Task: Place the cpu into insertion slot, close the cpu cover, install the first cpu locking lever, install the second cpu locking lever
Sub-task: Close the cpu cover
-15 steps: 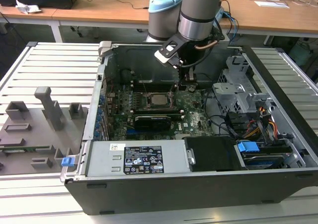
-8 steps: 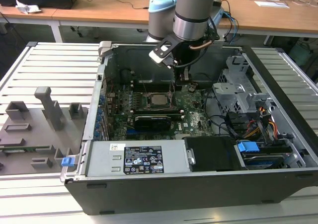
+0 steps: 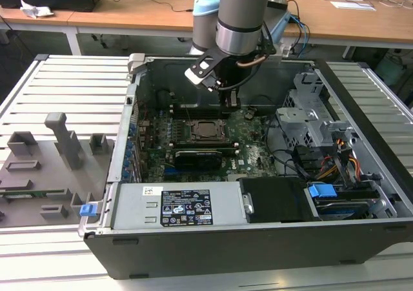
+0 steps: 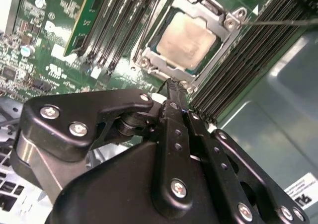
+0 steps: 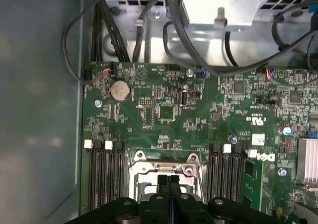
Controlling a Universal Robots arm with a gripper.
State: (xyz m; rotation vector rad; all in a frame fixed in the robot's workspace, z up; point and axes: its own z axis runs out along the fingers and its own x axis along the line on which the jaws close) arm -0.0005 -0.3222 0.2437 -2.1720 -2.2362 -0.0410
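The cpu (image 4: 191,40) lies flat in the insertion slot (image 3: 208,130) on the green motherboard, its dull silvery top showing. The cpu cover (image 4: 166,69) lies down around it as a silvery frame, also seen in the first wrist view (image 5: 164,158). A thin metal lever (image 4: 278,21) runs out from one corner of the socket. My gripper (image 4: 171,85) hangs just above the socket's edge, its two black fingers pressed together with nothing between them. In the exterior view the gripper (image 3: 231,101) is inside the case, slightly toward that view's right of the socket.
Long black memory slots (image 4: 124,25) flank the socket on both sides. A black card (image 3: 197,157) sits in front of it. Cables and a metal drive cage (image 3: 310,120) fill the exterior view's right. Grey fixtures (image 3: 61,142) stand outside the case on the left.
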